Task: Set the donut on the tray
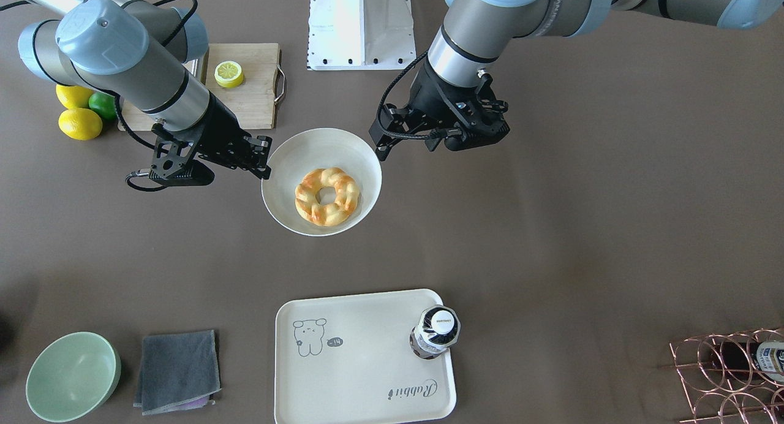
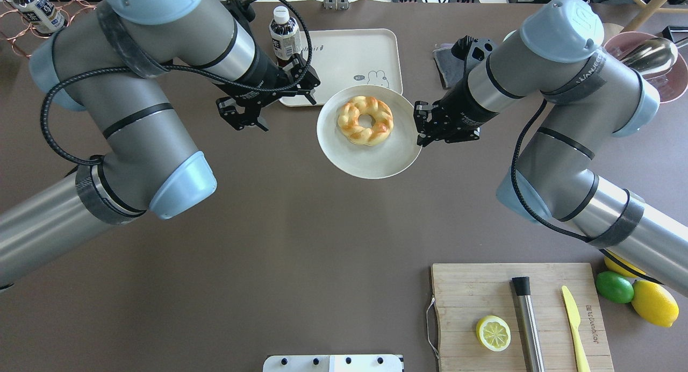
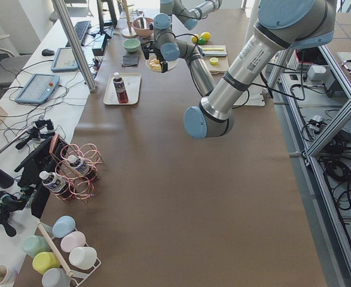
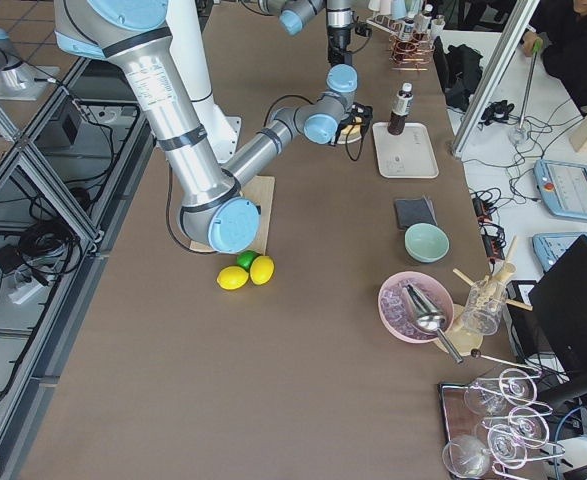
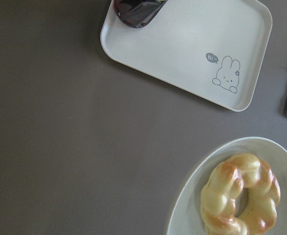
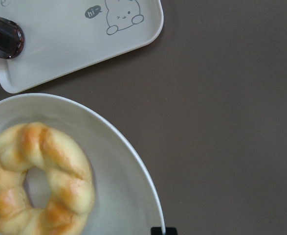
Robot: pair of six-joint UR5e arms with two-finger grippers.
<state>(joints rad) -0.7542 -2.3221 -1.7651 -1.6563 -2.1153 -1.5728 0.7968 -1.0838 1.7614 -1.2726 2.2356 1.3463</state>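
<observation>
Holding the donut [image 2: 365,120] in a white bowl [image 2: 365,165] pinched at the rim by the right fingers [image 2: 420,126], just short of the tray [image 2: 349,55], left fingers [image 2: 309,86] spread wide open; likely light, soft, squashy, so best taken gently across one side.

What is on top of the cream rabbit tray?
Only a dark bottle stands on the tray, at one corner. The tray surface around it is bare. The donut lies in the white bowl.
</observation>
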